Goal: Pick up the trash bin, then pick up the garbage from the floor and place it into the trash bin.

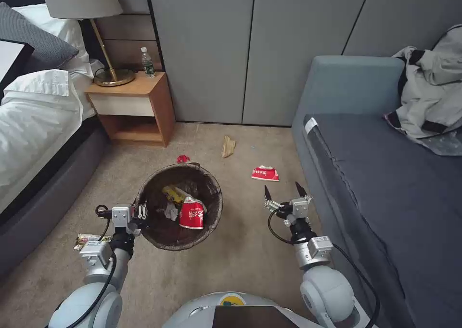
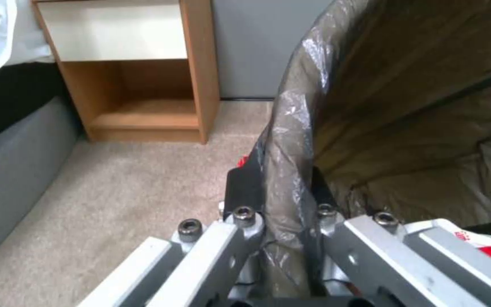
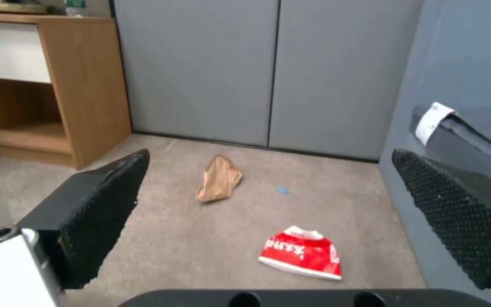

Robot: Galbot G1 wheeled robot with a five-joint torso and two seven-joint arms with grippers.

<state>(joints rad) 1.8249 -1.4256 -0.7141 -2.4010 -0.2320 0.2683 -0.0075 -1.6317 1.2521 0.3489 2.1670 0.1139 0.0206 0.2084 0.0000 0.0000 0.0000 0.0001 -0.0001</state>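
— Where do we have the trash bin [image 1: 179,206]?
— Lower centre of the head view, mouth facing up, our left tool [image 1: 139,218] pinching its bag-covered rim [image 2: 288,170] at the left edge. A red-and-white packet [image 1: 192,214] and a yellow wrapper [image 1: 172,193] lie inside.
— And what's still on the floor?
— A second red-and-white packet [image 3: 301,253] lies flat, just ahead of our right tool [image 1: 284,192], whose fingers [image 3: 100,209] are spread wide. The tan paper bag [image 3: 218,183] lies lengthwise toward the wall, open carpet [image 1: 240,251] around both.

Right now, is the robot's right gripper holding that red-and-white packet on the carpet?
No. The right gripper hangs open and empty, with the red-and-white packet lying on the beige carpet between its fingers' line of sight.
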